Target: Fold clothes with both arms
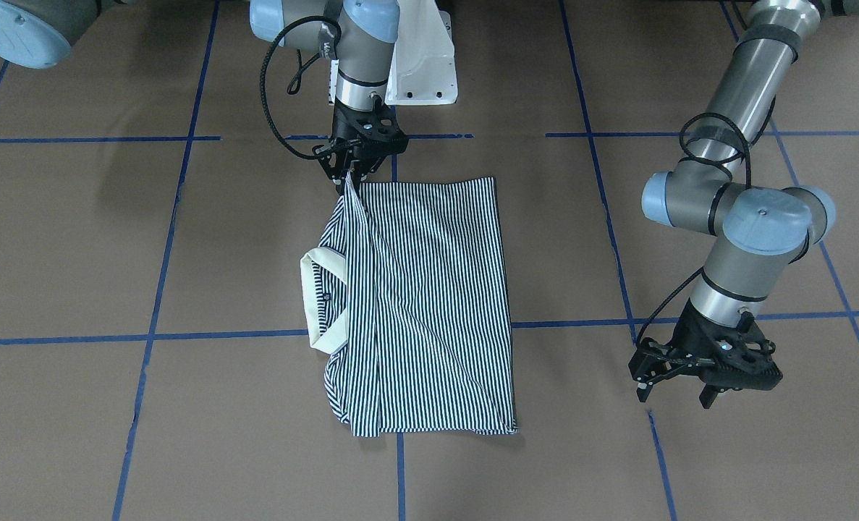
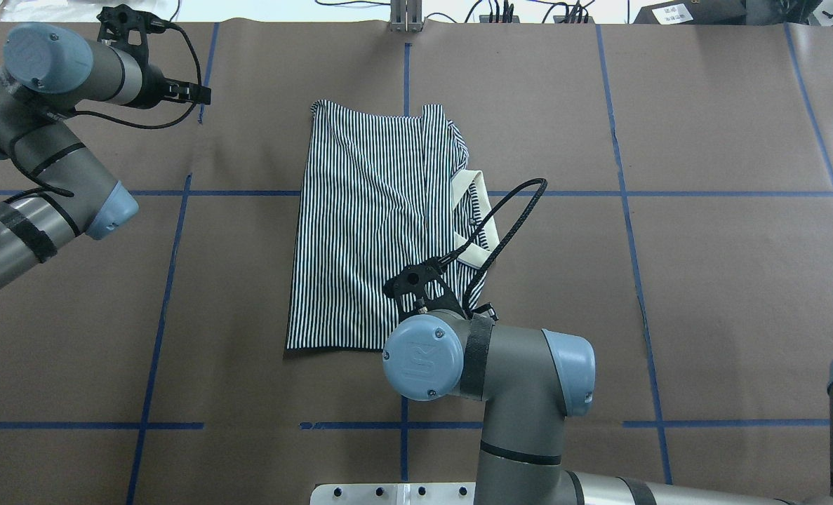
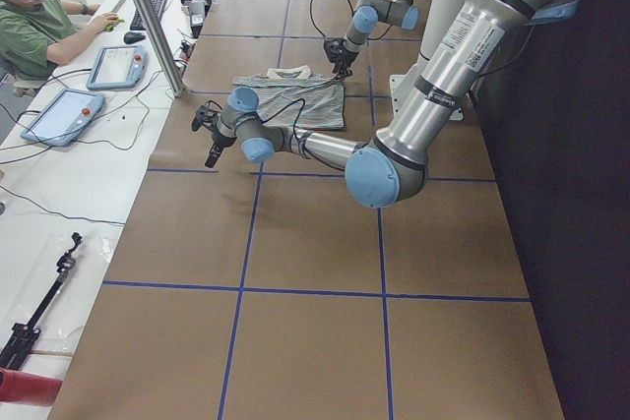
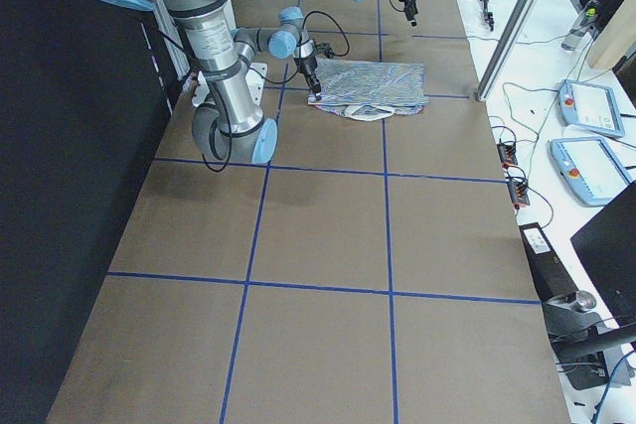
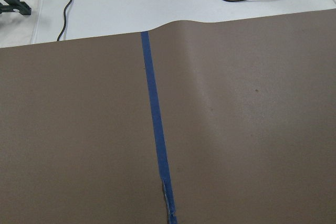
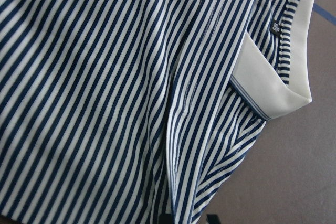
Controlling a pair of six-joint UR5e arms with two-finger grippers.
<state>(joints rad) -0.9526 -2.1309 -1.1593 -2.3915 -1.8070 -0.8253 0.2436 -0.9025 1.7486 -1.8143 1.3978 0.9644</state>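
While the jaws of the right arm (image 1: 360, 79) close around a corner of the striped shirt (image 1: 429, 289), those of the left arm (image 1: 755, 246) hang spread.

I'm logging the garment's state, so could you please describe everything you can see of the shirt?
The shirt is soft-looking cloth with fine navy-and-white stripes and a plain cream collar. It lies partly folded into a rough, creased rectangle on the brown table, collar poking out on the robot's right. The right pincer is closing on its corner nearest the robot.
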